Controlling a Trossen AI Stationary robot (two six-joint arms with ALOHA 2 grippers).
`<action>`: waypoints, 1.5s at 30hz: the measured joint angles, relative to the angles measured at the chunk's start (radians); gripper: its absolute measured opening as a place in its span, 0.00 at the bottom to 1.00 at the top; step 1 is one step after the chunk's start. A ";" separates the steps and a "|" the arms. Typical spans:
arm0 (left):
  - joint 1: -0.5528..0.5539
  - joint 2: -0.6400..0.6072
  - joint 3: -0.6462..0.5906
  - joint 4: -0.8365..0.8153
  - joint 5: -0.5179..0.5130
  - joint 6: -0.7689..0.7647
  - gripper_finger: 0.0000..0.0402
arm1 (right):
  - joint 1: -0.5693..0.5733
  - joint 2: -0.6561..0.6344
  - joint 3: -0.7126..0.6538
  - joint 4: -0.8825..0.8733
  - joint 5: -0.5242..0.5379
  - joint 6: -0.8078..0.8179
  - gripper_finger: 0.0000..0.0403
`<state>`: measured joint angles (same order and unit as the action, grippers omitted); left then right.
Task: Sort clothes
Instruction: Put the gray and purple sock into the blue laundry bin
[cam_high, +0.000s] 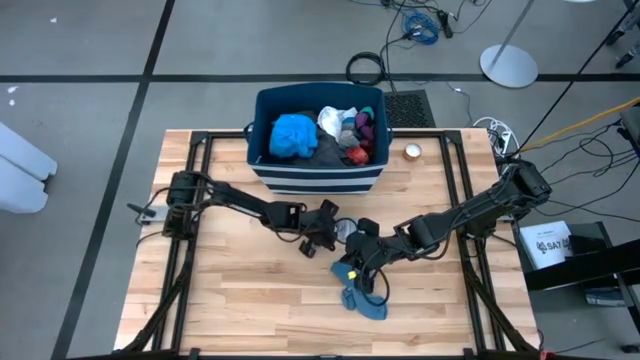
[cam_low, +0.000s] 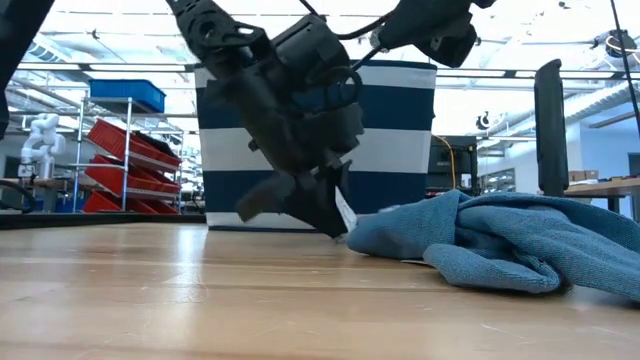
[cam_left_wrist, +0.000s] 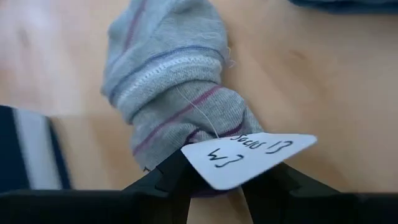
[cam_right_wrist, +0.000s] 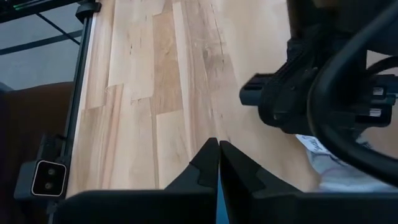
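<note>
Sock, grey and tagged, lies between the left pincer's open fingers; right pincer closed.

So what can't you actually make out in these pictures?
- Bin, low view: contents hidden behind its wall.
- Grey sock, high view: covered by the left gripper about to close on it.
- Small round thing, high view: too small to identify.

Wooden table, striped bin (clothes inside), blue garment, small round object
</note>
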<state>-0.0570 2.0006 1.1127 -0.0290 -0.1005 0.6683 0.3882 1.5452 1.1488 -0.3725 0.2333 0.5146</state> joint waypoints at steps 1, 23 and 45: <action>0.000 0.000 0.015 -0.040 0.019 -0.014 0.33 | 0.000 0.000 0.000 0.000 0.000 0.000 0.00; -0.003 -0.012 0.077 -0.236 0.048 0.002 0.02 | 0.001 0.000 0.000 0.002 0.002 0.000 0.00; -0.111 -0.422 0.073 -0.451 -0.010 -0.012 0.01 | -0.001 0.000 0.000 0.059 0.012 -0.057 0.00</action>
<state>-0.1681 1.5790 1.1856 -0.4798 -0.1102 0.6564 0.3874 1.5452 1.1492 -0.3132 0.2449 0.4576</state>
